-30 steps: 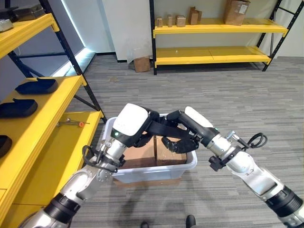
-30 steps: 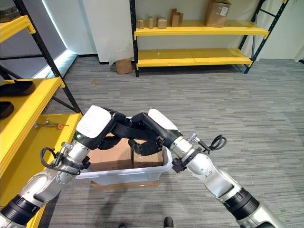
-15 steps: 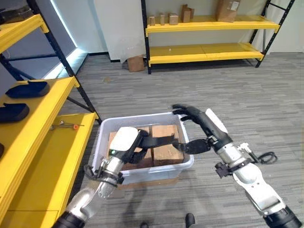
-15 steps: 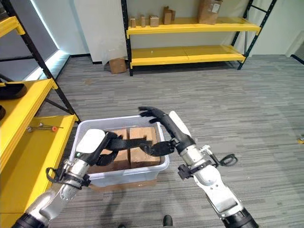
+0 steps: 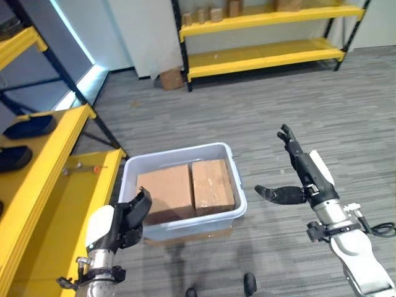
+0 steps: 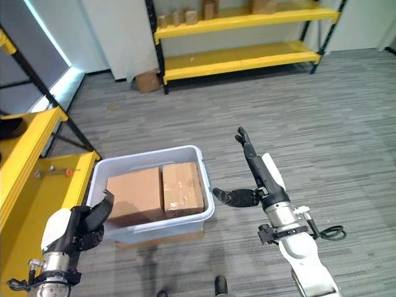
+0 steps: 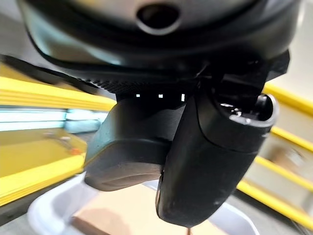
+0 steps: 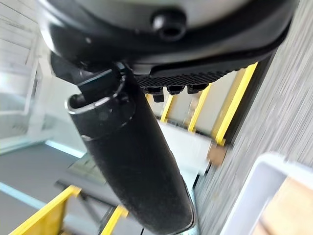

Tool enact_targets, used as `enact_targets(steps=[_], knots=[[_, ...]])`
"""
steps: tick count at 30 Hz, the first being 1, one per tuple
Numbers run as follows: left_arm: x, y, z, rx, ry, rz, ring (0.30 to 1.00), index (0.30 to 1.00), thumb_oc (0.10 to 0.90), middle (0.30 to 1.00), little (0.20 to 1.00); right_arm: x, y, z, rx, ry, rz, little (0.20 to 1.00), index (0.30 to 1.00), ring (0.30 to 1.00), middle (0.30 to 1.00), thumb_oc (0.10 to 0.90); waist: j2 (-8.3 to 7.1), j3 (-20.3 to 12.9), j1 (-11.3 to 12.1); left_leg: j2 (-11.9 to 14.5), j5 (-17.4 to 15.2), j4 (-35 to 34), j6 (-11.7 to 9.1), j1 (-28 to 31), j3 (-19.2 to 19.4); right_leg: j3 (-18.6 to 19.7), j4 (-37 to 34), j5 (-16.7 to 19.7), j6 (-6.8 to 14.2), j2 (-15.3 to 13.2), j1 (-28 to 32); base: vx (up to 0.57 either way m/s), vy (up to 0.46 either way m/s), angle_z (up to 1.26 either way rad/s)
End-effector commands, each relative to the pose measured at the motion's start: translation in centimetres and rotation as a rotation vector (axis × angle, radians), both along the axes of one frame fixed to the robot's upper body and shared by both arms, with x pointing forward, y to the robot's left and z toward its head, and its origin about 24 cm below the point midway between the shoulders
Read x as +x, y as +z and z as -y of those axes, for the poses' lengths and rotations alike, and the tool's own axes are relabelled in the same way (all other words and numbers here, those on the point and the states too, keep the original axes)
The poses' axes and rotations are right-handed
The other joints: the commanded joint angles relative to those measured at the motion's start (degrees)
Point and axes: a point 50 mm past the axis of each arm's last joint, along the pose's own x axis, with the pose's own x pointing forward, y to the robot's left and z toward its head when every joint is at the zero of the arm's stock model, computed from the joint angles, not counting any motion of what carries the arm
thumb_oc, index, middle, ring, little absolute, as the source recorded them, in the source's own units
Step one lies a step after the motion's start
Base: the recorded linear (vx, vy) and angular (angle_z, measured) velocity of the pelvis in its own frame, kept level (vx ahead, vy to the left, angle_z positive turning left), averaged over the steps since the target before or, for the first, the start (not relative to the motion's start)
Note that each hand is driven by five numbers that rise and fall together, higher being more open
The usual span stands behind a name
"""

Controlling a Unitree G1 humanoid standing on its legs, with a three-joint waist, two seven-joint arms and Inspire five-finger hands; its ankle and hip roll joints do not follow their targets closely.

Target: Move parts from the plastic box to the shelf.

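A white plastic box (image 5: 179,151) sits on the floor with two brown cardboard boxes inside, a wider one (image 5: 164,192) on the left and a narrower one (image 5: 212,184) on the right. My left hand (image 5: 120,226) hovers by the box's near left corner, closed and holding nothing. My right hand (image 5: 303,170) is raised to the right of the box, apart from it, with fingers straight and thumb spread toward the box. The yellow shelf (image 5: 62,204) stands just left of the box. The left wrist view shows the box rim (image 7: 49,210) past the thumb.
Two dark parts (image 5: 28,125) lie on the middle level of the left shelf, and a small tool with an orange tip (image 5: 80,168) on the lower one. A second yellow shelf (image 5: 260,55) stands at the far wall, with a cardboard box (image 5: 170,79) on the floor beside it.
Both hands have pulled out from over the box: the left back to its near left corner, the right off to the right side. The camera has also shifted.
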Motion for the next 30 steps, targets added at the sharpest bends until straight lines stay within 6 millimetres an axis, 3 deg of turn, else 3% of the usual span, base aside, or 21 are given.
enact_targets(steps=[1, 3, 4, 5, 8, 10, 12, 16, 18, 21, 24, 27, 28, 29, 30], knots=[[3.1, 8.3, -0.8, 0.101, -0.008, 0.449, 0.300, 0.300, 0.400, 0.300, 0.300, 0.1, 6.5, -2.2, 0.038, 0.116, 0.362, 1.000, 1.000, 1.000, 1.000, 0.900, -2.90, 1.36, 1.75, -0.90, 5.73, -2.02, -2.54, -3.28, -5.24, -6.07, 0.62, -3.80, 2.04, -3.66, 0.37, -0.24, -0.033, 0.97], [3.7, 10.2, 0.0, 0.163, -0.076, 0.524, 0.300, 0.300, 0.400, 0.300, 0.300, 0.4, 6.5, -2.1, 0.033, 0.086, 0.381, 1.000, 1.000, 1.000, 1.000, 0.900, -3.09, 1.23, 1.83, -1.17, 5.95, -1.53, -2.04, -5.12, -5.18, -11.52, 2.97, -3.73, 2.20, -6.30, -2.38, -0.26, -0.076, 2.76], [3.7, 10.8, 0.3, 0.180, -0.096, 0.548, 0.300, 0.300, 0.400, 0.300, 0.300, 0.4, 6.5, -2.2, 0.033, 0.087, 0.383, 1.000, 1.000, 1.000, 1.000, 0.900, -3.21, 1.05, 1.60, 0.37, 4.97, -0.33, -1.70, -3.76, -3.57, -12.72, 3.68, -4.13, 1.88, -6.74, -2.69, -0.34, -0.023, 3.04], [3.7, 11.8, 0.9, 0.193, -0.130, 0.600, 0.300, 0.300, 0.400, 0.300, 0.300, 0.2, 6.3, -2.5, 0.040, 0.093, 0.390, 1.000, 1.000, 1.000, 1.000, 0.900, -3.23, 0.74, 0.62, 4.62, 4.10, 4.03, -1.88, -0.39, -0.01, -15.93, 4.32, -4.21, 1.45, -8.25, -2.89, -0.25, 0.034, 1.48], [3.6, 11.8, 1.0, 0.190, -0.132, 0.612, 0.300, 0.300, 0.400, 0.300, 0.300, -0.1, 5.5, -2.1, 0.050, 0.058, 0.367, 1.000, 1.000, 1.000, 1.000, 0.900, -2.63, 0.16, -0.49, 8.34, 2.97, 3.92, -4.13, 4.86, 3.23, -19.01, 4.70, -4.65, 2.58, -9.75, -1.83, -0.07, 0.092, 1.49], [3.4, 11.9, 1.0, 0.198, -0.129, 0.617, 0.300, 0.300, 0.400, 0.300, 0.300, -0.3, 5.0, -1.9, 0.059, 0.038, 0.346, 1.000, 1.000, 1.000, 1.000, 0.900, -1.93, -0.42, -0.75, 9.31, 2.82, 1.81, -5.03, 7.19, 4.00, -20.77, 5.58, -4.07, 3.50, -10.73, -1.78, -0.05, 0.168, 1.38], [3.2, 11.9, 1.0, 0.227, -0.135, 0.606, 0.300, 0.300, 0.400, 0.300, 0.300, -0.5, 4.7, -1.4, 0.069, 0.012, 0.328, 1.000, 1.000, 1.000, 1.000, 0.900, -1.37, -1.19, -0.68, 8.56, 1.32, -1.13, -4.99, 6.95, 4.30, -21.33, 5.87, -3.08, 4.64, -11.75, -0.87, 0.03, 0.231, 0.84], [3.3, 12.6, 1.2, 0.287, -0.179, 0.610, 0.300, 0.300, 0.400, 0.300, 0.300, -0.7, 4.3, -1.1, 0.080, 0.000, 0.308, 1.000, 1.000, 1.000, 1.000, 0.900, -1.83, -1.65, 0.95, 5.26, -3.99, -0.70, -3.31, 6.24, 4.13, -22.95, 7.31, -1.71, 6.39, -15.45, 1.80, 0.06, 0.277, 0.45], [3.3, 12.8, 1.2, 0.298, -0.191, 0.611, 0.300, 0.300, 0.400, 0.300, 0.300, -0.7, 4.1, -1.1, 0.087, -0.001, 0.302, 1.000, 1.000, 1.000, 1.000, 0.900, -2.41, -1.55, 1.13, 4.02, -5.15, -0.22, -2.52, 6.33, 3.66, -23.33, 8.10, -1.45, 6.89, -16.72, 2.44, 0.03, 0.196, 0.27], [3.5, 13.7, 1.4, 0.368, -0.244, 0.619, 0.300, 0.300, 0.400, 0.300, 0.300, -0.6, 3.6, -1.7, 0.086, 0.016, 0.278, 1.000, 1.000, 1.000, 1.000, 0.900, -3.74, -1.32, 2.40, -1.28, -9.26, 1.37, 0.44, 6.58, 1.92, -24.16, 10.35, 0.77, 9.22, -21.45, 3.81, 0.03, 0.399, 0.14], [3.7, 14.7, 1.8, 0.418, -0.277, 0.643, 0.300, 0.300, 0.400, 0.300, 0.300, -0.7, 3.2, -1.8, 0.071, -0.002, 0.271, 1.000, 1.000, 1.000, 1.000, 0.900, -4.95, -1.50, 2.84, -5.38, -10.77, 1.61, 2.53, 6.37, 0.59, -23.96, 11.15, 4.20, 10.97, -24.91, 4.41, 0.00, 0.335, 0.18], [4.0, 15.4, 2.3, 0.448, -0.310, 0.671, 0.300, 0.300, 0.400, 0.300, 0.300, -0.9, 3.0, -1.9, 0.066, -0.015, 0.275, 1.000, 1.000, 1.000, 1.000, 0.900, -5.56, -1.74, 2.33, -7.52, -11.09, 1.05, 4.01, 6.72, -0.91, -22.27, 13.65, 5.07, 11.09, -26.55, 3.86, 0.02, 0.234, 0.41], [4.1, 15.6, 2.4, 0.459, -0.316, 0.678, 0.300, 0.300, 0.400, 0.300, 0.300, -0.9, 2.9, -2.0, 0.063, -0.020, 0.276, 1.000, 1.000, 1.000, 1.000, 0.900, -5.71, -1.78, 1.75, -8.41, -10.98, 0.40, 4.67, 7.15, -1.53, -20.11, 15.41, 5.57, 10.97, -27.03, 2.81, -0.02, 0.248, 0.43], [4.3, 16.0, 2.7, 0.470, -0.331, 0.698, 0.300, 0.300, 0.400, 0.300, 0.300, -0.9, 2.7, -2.0, 0.055, -0.026, 0.274, 1.000, 1.000, 1.000, 1.000, 0.900, -5.82, -1.19, -0.51, -9.80, -9.60, -0.70, 5.78, 7.76, -2.94, -11.55, 16.65, 7.61, 9.35, -24.99, 0.04, -0.03, 0.247, 0.43], [4.4, 16.0, 2.7, 0.470, -0.331, 0.699, 0.300, 0.300, 0.400, 0.300, 0.300, -0.9, 2.8, -2.0, 0.055, -0.026, 0.276, 1.000, 1.000, 1.000, 1.000, 0.900, -5.97, -1.28, -0.13, -9.97, -9.20, -0.89, 5.86, 7.54, -2.51, -11.01, 16.66, 7.92, 9.19, -25.08, -0.63, -0.04, 0.266, 0.55]])
